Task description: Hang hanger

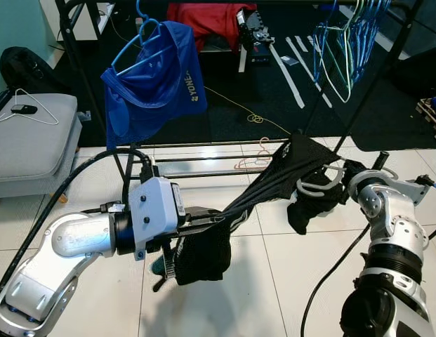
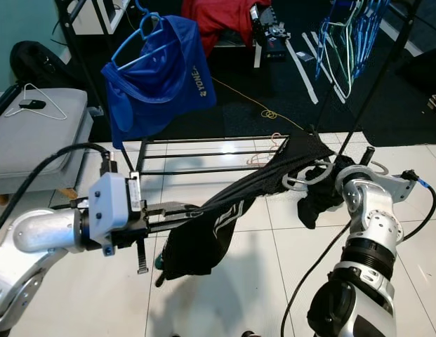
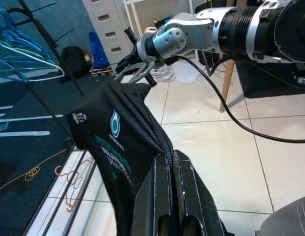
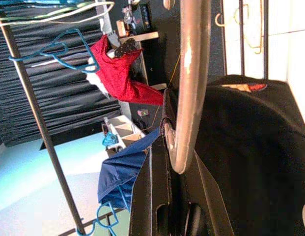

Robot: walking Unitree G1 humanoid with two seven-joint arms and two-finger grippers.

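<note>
**Black shirt stretched between 2 grippers**

Fabric first: the black shirt (image 1: 274,184) is thin, soft jersey with teal and white print, pulled into a taut, creased band over the glossy white tile floor (image 1: 288,281), its loose end sagging in folds below the left gripper (image 1: 216,219). That gripper's 2 long black fingers (image 3: 164,191) are pressed together on a gathered hem of the cloth. The left arm reaches level across the robot's front, its silver forearm ending in a boxy white wrist housing.

The hanger (image 1: 317,184) is a smooth, rounded, pale grey plastic one, threaded into the shirt's other end near the base rails of the black metal clothes rack (image 1: 203,158). The right gripper (image 2: 328,177) is closed around the hanger's curved bar, forearm raised upright, wrist bent inward.

A shiny blue shirt (image 1: 158,81) on a blue hanger hangs from the rack's upper left.
</note>
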